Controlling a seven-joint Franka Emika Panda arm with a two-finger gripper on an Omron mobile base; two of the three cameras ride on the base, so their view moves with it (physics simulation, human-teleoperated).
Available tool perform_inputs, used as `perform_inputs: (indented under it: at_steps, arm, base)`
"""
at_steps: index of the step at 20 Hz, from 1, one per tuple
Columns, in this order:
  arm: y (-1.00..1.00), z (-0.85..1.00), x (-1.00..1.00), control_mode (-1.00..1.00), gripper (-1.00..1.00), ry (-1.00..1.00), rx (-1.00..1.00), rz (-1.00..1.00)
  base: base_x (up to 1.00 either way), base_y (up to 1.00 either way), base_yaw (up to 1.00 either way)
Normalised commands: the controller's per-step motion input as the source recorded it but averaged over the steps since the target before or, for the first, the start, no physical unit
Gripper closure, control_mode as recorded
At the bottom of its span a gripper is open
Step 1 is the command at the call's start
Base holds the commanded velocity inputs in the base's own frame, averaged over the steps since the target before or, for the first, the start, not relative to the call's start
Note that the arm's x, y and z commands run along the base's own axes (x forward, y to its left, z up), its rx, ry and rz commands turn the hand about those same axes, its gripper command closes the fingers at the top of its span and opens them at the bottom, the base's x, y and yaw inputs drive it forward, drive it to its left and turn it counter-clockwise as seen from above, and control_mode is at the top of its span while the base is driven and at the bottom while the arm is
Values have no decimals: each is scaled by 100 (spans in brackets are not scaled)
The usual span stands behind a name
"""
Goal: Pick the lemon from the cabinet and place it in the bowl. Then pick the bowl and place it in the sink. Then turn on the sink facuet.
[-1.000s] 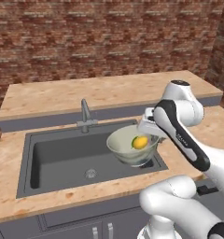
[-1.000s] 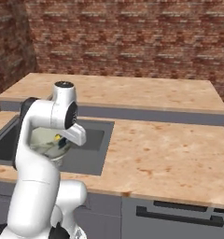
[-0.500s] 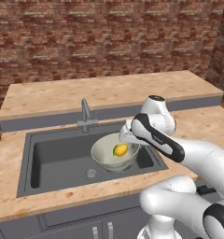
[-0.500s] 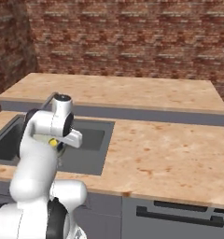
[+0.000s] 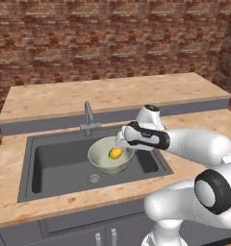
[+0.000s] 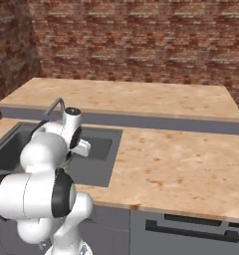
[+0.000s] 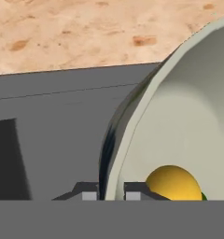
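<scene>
The pale cream-green bowl hangs low inside the dark grey sink, tilted a little. The yellow lemon lies in it. My gripper is shut on the bowl's right rim. In the hand view the rim runs down between my fingertips, and the lemon sits just inside the bowl. The sink faucet stands behind the basin, just left of the bowl. Whether the bowl touches the sink floor I cannot tell. The cabinet is below the counter.
A small round drain lies in the sink floor, left of and in front of the bowl. Wooden counter surrounds the basin, with a raised ledge behind it and a brick wall beyond. From the right base, my arm hides the bowl; the faucet peeks out.
The arm has carried the bowl with the lemon leftward and down, from over the sink's right part into the basin near the faucet. The grip stays shut.
</scene>
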Motion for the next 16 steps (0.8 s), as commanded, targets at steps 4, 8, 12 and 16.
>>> perform_inputs:
  at_steps: [4, 8, 12, 16]
  arm:
    - [18, -48, 65, -100, 100, 0, 0, 4]
    - [34, -54, 50, -100, 100, 0, 0, 7]
    - [33, -38, 36, -100, 100, 0, 0, 6]
    - [22, -29, 31, -100, 100, 0, 1, 5]
  base:
    - [0, 0, 0]
    - [0, 0, 0]
    - [0, 0, 0]
    - [0, 0, 0]
